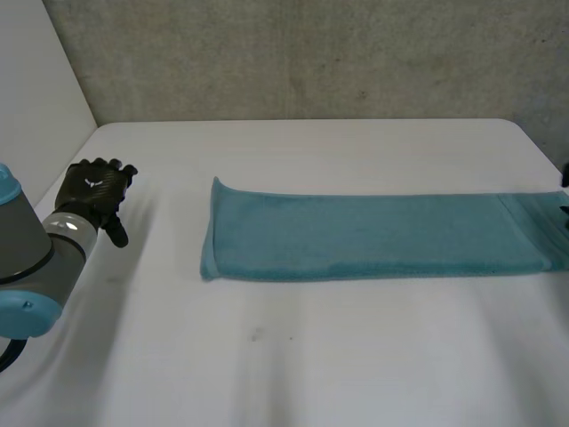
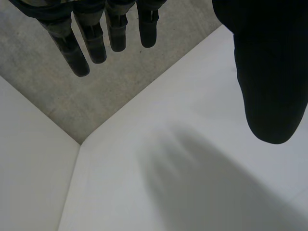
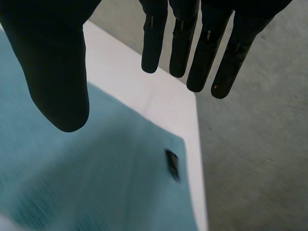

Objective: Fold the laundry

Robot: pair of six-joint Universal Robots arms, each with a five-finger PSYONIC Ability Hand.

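The towel [image 1: 373, 236] lies flat on the surface [image 1: 293, 365] as a long band, apparently already doubled lengthwise. One short end sits under our right hand [image 3: 43, 29], and the other reaches toward our left hand [image 1: 93, 197] but is well apart from it. We judge the cloth soft, light and limp. It will sag and drape the moment it is lifted, and its pile should grip well rather than slip, though the stacked layers may slide over each other if we catch only the top one. The sensible hold is at the short end beneath our right hand, close to a corner, pinching every layer together. The corner nearest that hand's fingertips carries a small dark tag [image 3: 172, 164], which marks the place well. Our right hand is spread: its fingers [image 3: 208, 53] are straight and fanned a little, and the thumb [image 3: 57, 82] is held wide of them. It holds nothing and hovers above the towel's end, with the fingertips out over bare surface and the floor beyond its edge; we see no contact with the cloth. Our left hand is spread too, its fingers [image 2: 96, 43] straight and the thumb apart. It grips nothing and hangs over bare surface near a far corner. To bring the far end into the fold, that hand would first have to travel across to it.
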